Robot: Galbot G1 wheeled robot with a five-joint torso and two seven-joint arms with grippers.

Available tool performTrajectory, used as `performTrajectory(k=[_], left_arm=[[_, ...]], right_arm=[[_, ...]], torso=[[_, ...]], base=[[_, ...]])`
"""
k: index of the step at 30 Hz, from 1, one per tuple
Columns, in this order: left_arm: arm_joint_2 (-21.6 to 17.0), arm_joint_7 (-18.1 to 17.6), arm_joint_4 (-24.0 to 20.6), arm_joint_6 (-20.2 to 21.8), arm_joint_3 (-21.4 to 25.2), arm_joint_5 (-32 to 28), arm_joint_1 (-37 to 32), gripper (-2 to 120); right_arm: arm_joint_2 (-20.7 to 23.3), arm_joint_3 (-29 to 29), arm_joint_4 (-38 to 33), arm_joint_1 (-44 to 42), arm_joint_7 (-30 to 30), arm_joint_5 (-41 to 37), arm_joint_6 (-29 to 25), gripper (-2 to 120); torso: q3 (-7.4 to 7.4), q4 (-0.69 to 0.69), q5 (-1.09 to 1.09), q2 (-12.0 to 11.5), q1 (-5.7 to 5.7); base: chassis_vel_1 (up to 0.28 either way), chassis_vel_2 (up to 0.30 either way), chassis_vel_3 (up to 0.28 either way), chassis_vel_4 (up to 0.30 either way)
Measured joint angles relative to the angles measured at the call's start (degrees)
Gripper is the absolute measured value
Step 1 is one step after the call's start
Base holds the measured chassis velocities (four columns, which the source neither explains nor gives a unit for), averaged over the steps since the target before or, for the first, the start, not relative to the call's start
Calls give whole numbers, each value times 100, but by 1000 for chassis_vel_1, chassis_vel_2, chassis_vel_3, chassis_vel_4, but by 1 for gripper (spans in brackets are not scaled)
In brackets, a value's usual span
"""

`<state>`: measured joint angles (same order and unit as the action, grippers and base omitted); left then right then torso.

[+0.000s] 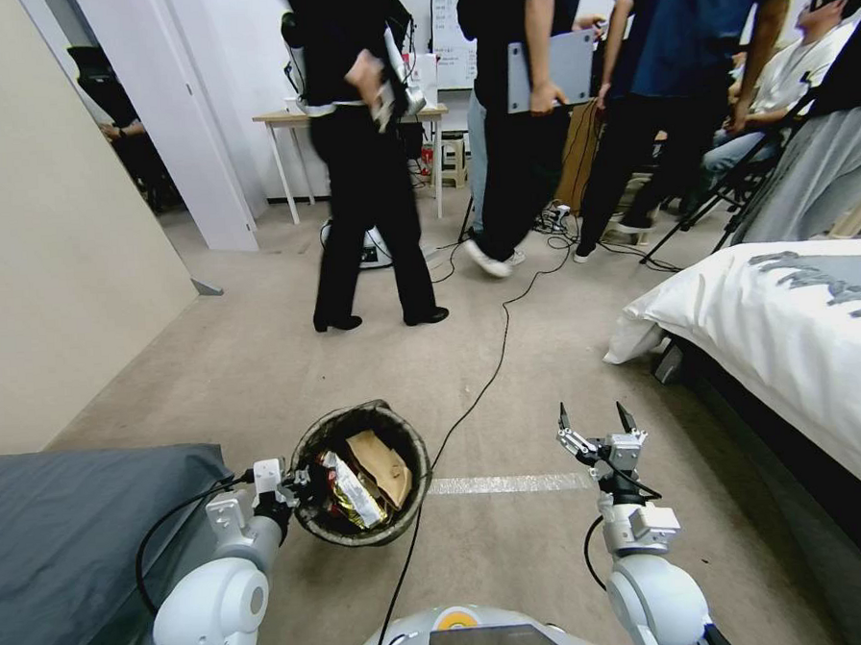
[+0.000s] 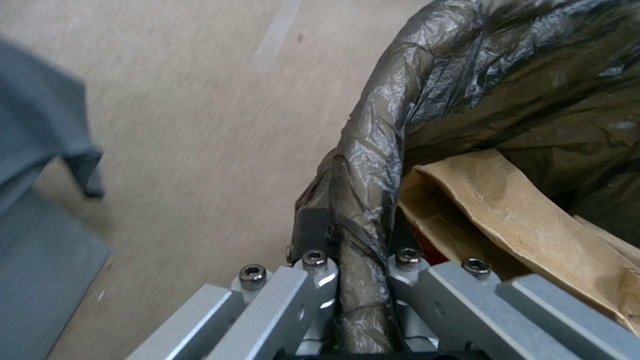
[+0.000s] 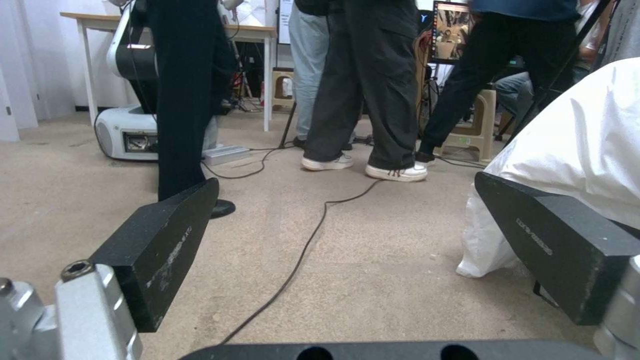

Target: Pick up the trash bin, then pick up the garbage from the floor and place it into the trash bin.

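The trash bin (image 1: 362, 475), round with a dark liner bag folded over its rim, hangs low in front of me on the left. My left gripper (image 1: 300, 485) is shut on its rim; the wrist view shows the fingers (image 2: 313, 230) pinching the bag-covered rim (image 2: 363, 170). Inside lie garbage pieces: brown crumpled paper (image 1: 382, 465) (image 2: 507, 210) and a red-and-white wrapper (image 1: 351, 490). My right gripper (image 1: 597, 418) is held open above the carpet floor (image 1: 519, 549) to the right of the bin, its black fingers (image 3: 167, 240) spread wide with nothing between them.
A black cable (image 1: 455, 427) runs across the carpet past the bin. A bed with a white duvet (image 1: 796, 323) stands at the right, grey bedding (image 1: 67, 544) at the left. Several people stand ahead by a table (image 1: 285, 118). A pale tape line (image 1: 506, 484) crosses the floor.
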<state>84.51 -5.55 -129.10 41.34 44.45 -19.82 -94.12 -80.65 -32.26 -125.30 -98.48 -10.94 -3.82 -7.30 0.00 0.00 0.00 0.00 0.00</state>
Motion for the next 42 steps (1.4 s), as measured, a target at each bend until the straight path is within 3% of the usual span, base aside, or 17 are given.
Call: performTrajectory(k=[13, 42], left_arm=[[-25, -177, 573, -133, 152, 66, -49, 1], [-51, -386, 937, -91, 110, 101, -31, 1]], right_arm=[[-80, 16, -31, -60, -2, 66, -16, 100], [-111, 42, -47, -169, -9, 126, -125, 100]], torso=[[-1, 1, 4, 0, 0], [-1, 1, 4, 1, -1]], base=[[0, 0, 0, 0], [0, 0, 0, 0]])
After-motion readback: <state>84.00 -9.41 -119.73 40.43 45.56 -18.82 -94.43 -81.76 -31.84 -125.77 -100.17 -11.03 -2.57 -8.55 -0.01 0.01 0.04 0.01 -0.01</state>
